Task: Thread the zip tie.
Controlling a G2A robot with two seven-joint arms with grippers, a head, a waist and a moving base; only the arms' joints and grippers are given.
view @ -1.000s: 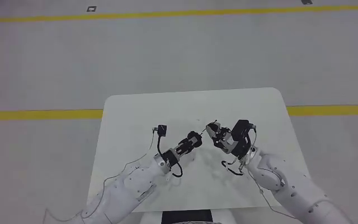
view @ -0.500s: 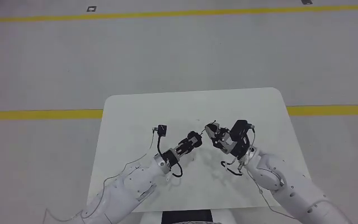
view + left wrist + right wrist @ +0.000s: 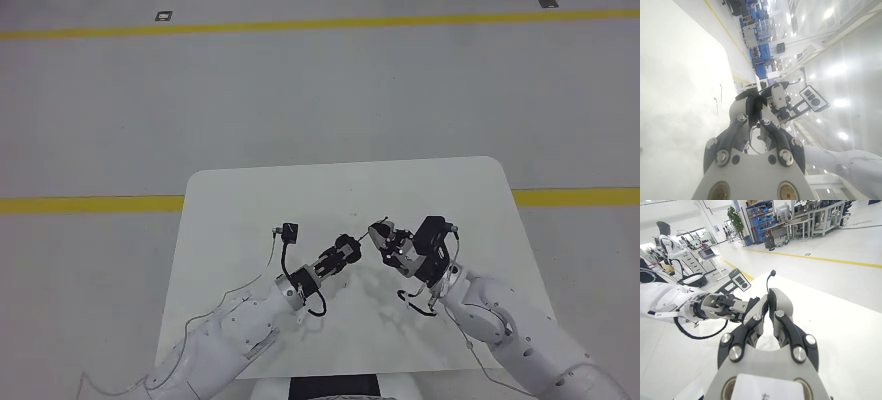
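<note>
A thin black zip tie (image 3: 769,285) stands up out of my right gripper (image 3: 769,303), which is shut on its strap. The tie's small square head (image 3: 773,272) is at the free top end. My left gripper (image 3: 755,300) is just beside the right one with its tips pointing at it. In the left wrist view its fingers (image 3: 753,102) are pressed shut, and I cannot make out anything between them. From above, the left gripper (image 3: 347,246) and the right gripper (image 3: 379,233) meet nearly tip to tip over the middle of the white table (image 3: 240,210).
Two more thin black zip ties (image 3: 721,93) (image 3: 716,106) lie flat on the table beyond the left gripper. The table's far edge (image 3: 340,165) and rounded corners are well away from both arms. Open tabletop lies on all sides.
</note>
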